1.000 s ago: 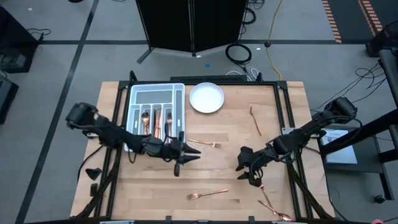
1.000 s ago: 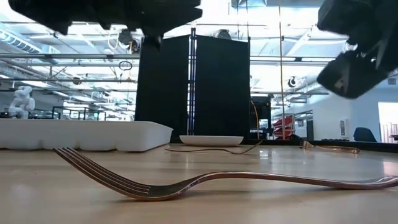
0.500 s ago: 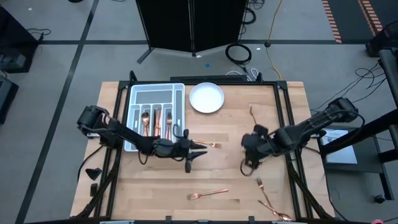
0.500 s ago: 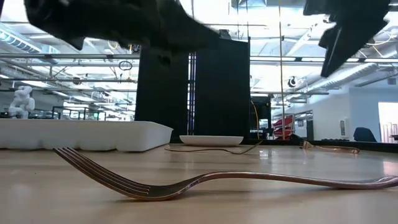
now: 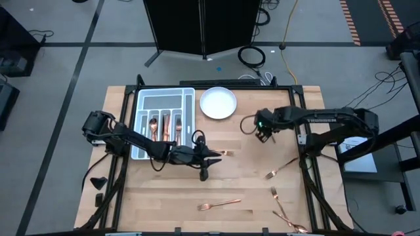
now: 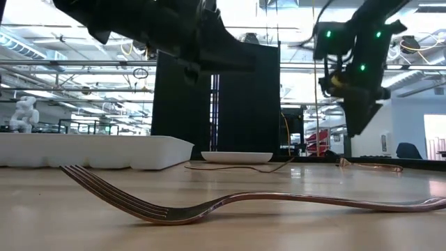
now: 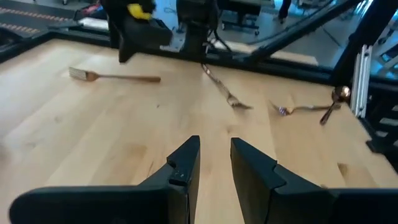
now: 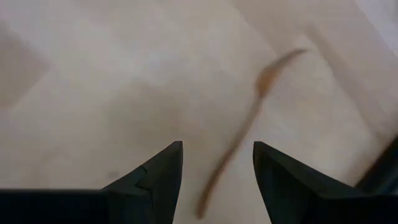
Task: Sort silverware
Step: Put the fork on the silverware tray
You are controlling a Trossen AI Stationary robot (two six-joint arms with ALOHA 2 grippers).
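Copper silverware lies scattered on the wooden table: a fork point(image 5: 224, 153) at mid-table, a fork point(image 5: 279, 170) to its right, a fork point(image 5: 220, 204) near the front edge, and more pieces point(image 5: 285, 216) at the front right. Several pieces lie in the grey tray point(image 5: 142, 111). My left gripper point(image 5: 215, 158) hovers well above the mid-table fork's handle, open by a narrow gap with nothing between its fingers point(image 7: 214, 162). My right gripper point(image 5: 264, 132) points down, open, above a slim copper piece point(image 8: 249, 124) at the far right.
A white round plate point(image 5: 218, 103) sits at the far edge beside the tray. In the low view a fork point(image 6: 244, 202) lies close in front, with the tray point(image 6: 90, 152) and plate point(image 6: 237, 157) behind. Bare wood lies between the two grippers.
My right gripper has swung from the table's front right toward the far edge and tipped until it points down; it stays open. My left gripper has moved a little toward the right edge, along the mid-table fork, and come down a little.
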